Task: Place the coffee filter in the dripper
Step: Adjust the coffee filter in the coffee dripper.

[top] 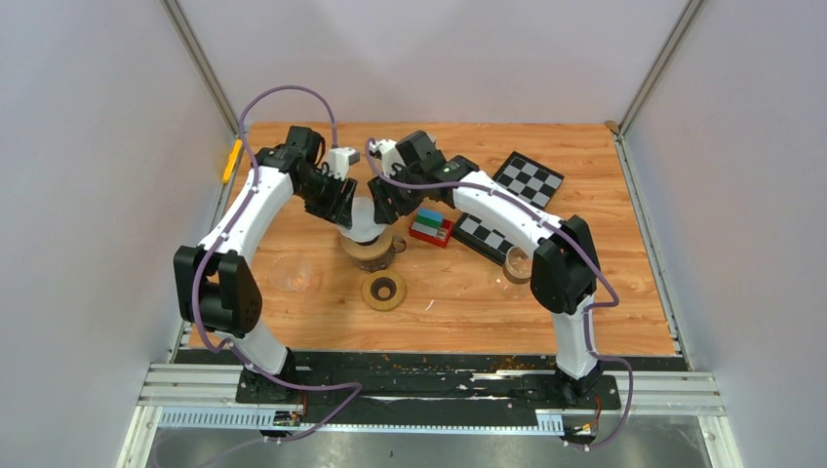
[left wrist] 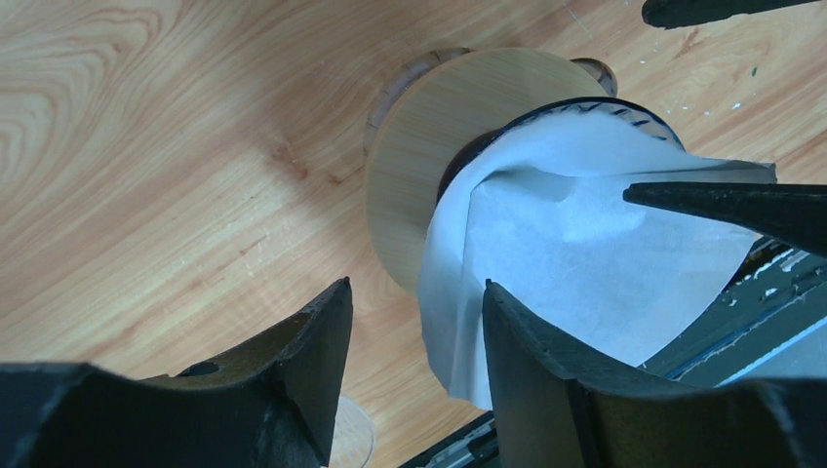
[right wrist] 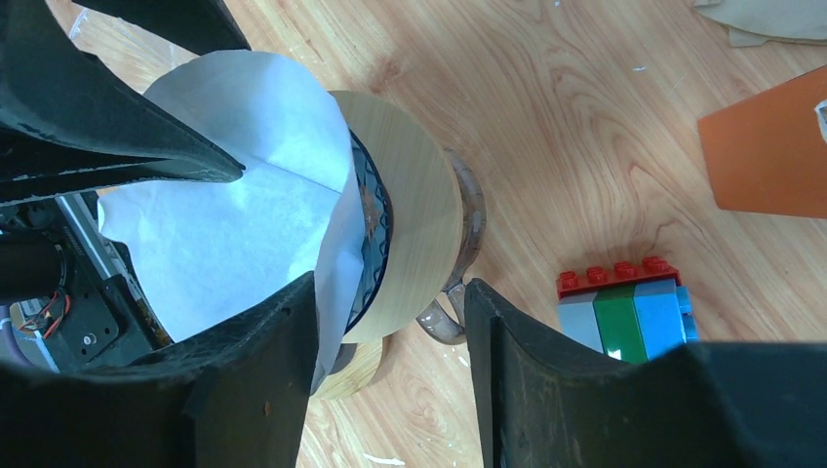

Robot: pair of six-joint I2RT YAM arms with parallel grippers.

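Observation:
The white paper coffee filter [top: 363, 222] [left wrist: 585, 234] [right wrist: 244, 224] stands open in the dripper [top: 371, 251] [left wrist: 439, 127] [right wrist: 419, 214], a glass cone with a round wooden collar and a handle. Its top edge rises well above the rim. My left gripper [top: 349, 207] [left wrist: 414, 292] is open at the filter's left side, the paper's edge lying between its jaws by the inner finger. My right gripper [top: 382, 210] [right wrist: 390, 292] is open on the opposite side and straddles the filter's edge above the dripper's rim.
A wooden ring [top: 383, 290] lies just in front of the dripper. A stack of toy bricks [top: 430, 227] [right wrist: 624, 307] sits close to its right. Two checkerboard cards [top: 528, 178] lie further right, with a glass [top: 517, 265] near the right arm. An orange card [right wrist: 770, 156] is at the far side.

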